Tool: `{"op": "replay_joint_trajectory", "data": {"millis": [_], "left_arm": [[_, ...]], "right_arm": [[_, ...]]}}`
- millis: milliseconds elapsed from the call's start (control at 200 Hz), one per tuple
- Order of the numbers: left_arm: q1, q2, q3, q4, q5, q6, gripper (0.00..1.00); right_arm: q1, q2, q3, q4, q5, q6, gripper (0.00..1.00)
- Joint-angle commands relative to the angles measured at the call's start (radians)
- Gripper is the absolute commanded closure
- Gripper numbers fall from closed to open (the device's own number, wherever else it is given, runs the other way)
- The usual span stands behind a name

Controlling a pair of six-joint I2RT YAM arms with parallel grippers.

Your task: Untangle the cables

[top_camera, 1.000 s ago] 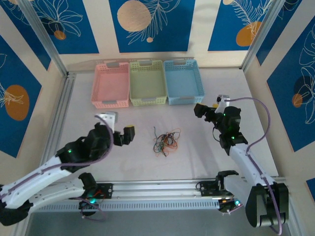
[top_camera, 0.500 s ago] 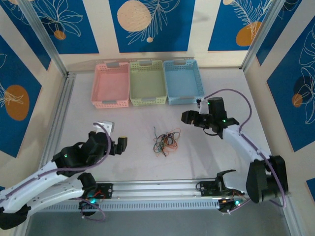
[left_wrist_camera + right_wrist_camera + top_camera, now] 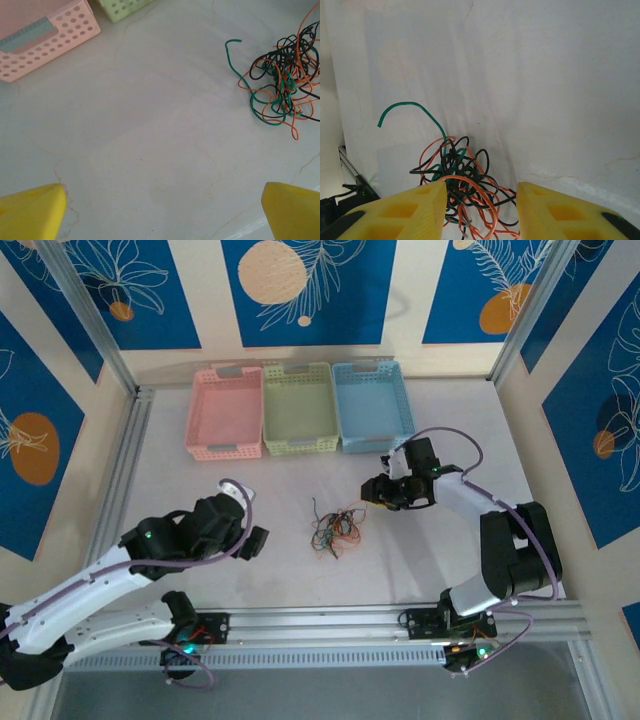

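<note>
The cables [image 3: 462, 185] run off the right wrist view's bottom edge, partly hidden behind the yellow fingers [image 3: 405, 210] of the right gripper [image 3: 480, 192].

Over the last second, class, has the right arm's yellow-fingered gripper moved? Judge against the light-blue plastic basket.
Yes. The right gripper swung left, from the right corner of the light-blue basket to level with its middle, nearer the tangled thin cables.

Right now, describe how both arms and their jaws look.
The left arm and right arm have white shells with black joints and small green lights. A thin lilac cable runs along each. The jaws carry blocky yellow pads with square recesses.
</note>
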Motion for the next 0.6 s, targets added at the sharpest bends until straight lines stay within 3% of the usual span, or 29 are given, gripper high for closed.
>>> {"op": "replay_joint_trajectory", "data": {"millis": [0, 350, 595], "left_arm": [[0.011, -0.037, -0.008, -0.009, -0.018, 0.028, 0.00], [0.012, -0.025, -0.013, -0.010, -0.020, 0.025, 0.00], [0.012, -0.018, -0.015, -0.012, -0.027, 0.023, 0.00]], "right_arm": [[0.026, 0.023, 0.045, -0.043, -0.034, -0.026, 0.61], [0.045, 0.054, 0.064, -0.054, -0.036, -0.040, 0.72], [0.056, 0.023, 0.044, -0.032, -0.046, -0.052, 1.00]]}}
